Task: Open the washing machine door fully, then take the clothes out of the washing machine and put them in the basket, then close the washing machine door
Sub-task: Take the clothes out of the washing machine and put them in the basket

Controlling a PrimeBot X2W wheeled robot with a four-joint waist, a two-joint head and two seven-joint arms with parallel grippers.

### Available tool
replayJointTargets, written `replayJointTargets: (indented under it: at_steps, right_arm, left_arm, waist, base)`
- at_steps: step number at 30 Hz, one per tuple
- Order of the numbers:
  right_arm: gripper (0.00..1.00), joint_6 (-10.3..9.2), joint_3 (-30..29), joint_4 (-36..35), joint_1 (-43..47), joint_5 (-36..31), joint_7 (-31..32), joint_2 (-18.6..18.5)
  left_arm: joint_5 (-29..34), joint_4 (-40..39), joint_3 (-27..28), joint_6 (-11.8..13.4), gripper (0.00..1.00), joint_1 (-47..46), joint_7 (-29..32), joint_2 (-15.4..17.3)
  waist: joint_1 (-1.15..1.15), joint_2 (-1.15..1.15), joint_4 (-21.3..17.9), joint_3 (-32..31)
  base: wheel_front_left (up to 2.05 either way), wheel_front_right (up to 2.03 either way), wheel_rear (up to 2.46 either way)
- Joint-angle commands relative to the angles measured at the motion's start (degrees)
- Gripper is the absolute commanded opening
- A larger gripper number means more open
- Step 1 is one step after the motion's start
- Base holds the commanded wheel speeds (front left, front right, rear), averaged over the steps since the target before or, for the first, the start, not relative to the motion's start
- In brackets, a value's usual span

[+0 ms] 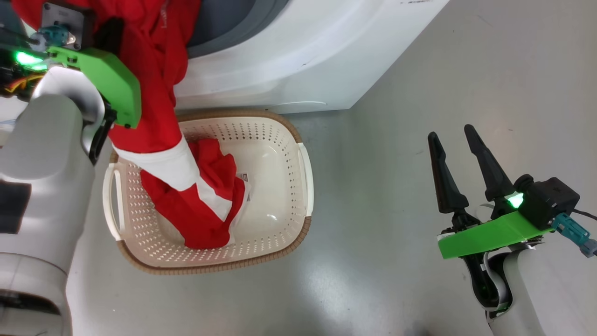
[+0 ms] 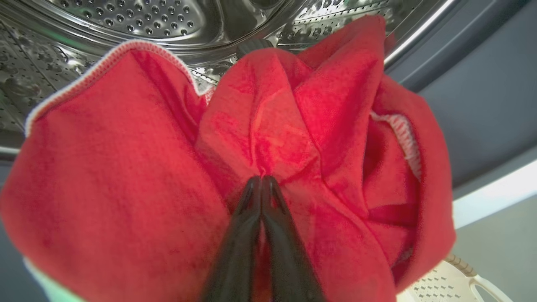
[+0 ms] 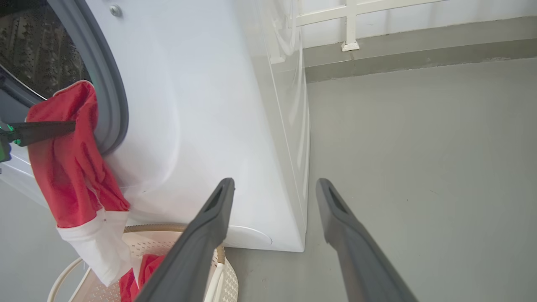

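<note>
Left gripper [image 2: 262, 180]: fingers are pressing together, pinching a fold of the red cloth [image 1: 156, 107] at the mouth of the washing machine [image 1: 280, 56].
Red cloth: is hanging down from the drum opening, its lower end dangling over the left half of the basket [image 1: 284, 158].
Basket: is sitting on the floor [image 1: 419, 93], just beside the machine's front.
Right gripper [image 1: 450, 131]: fingers are standing spread, gripping nothing, well apart from the basket.
Risk: if the left gripper is releasing too high, the upper cloth may be catching on the door rim or slumping over the basket's left edge onto the floor.
</note>
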Motion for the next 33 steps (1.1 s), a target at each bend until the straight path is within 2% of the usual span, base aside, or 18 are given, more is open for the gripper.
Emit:
replayJointTargets:
  at_steps: [1, 9, 16, 23, 33]
  right_arm:
    - [1.00, 0.35, 1.0, -1.5, -0.5, 0.4, -0.4, 0.1]
    - [1.00, 0.35, 0.3, -1.2, 0.0, -0.1, -0.4, 0.1]
    - [1.00, 0.35, -0.5, -1.2, 0.9, -0.7, -0.4, 0.1]
    - [1.00, 0.35, -0.9, -1.2, 1.4, -1.2, -0.4, 0.1]
    - [1.00, 0.35, -1.3, -0.9, 2.6, -1.5, -0.4, 0.1]
  left_arm:
    - [-1.1, -0.8, 0.5, 0.1, 0.00, -1.3, -1.1, 1.9]
    - [-8.8, -4.6, 1.0, 0.1, 0.00, 1.2, -6.4, 0.7]
    - [-16.6, -16.2, 3.6, 0.1, 0.00, 7.2, -7.4, 1.8]
    - [-17.3, -29.3, 9.6, 0.1, 0.00, 14.7, -7.5, 2.8]
    - [-14.8, -48.5, 18.5, 0.1, 0.00, 27.7, -7.5, 0.9]
  waist:
    - [0.00, 0.00, 0.2, -0.1]
    - [0.00, 0.00, 1.4, -1.6]
    - [0.00, 0.00, 2.7, -3.4]
    - [0.00, 0.00, 3.7, -4.5]
    - [0.00, 0.00, 4.6, -6.4]
  base:
    - [0.00, 0.00, 0.00]
    - [0.00, 0.00, 0.00]
    - [0.00, 0.00, 0.00]
    - [0.00, 0.00, 0.00]
    - [0.00, 0.00, 0.00]
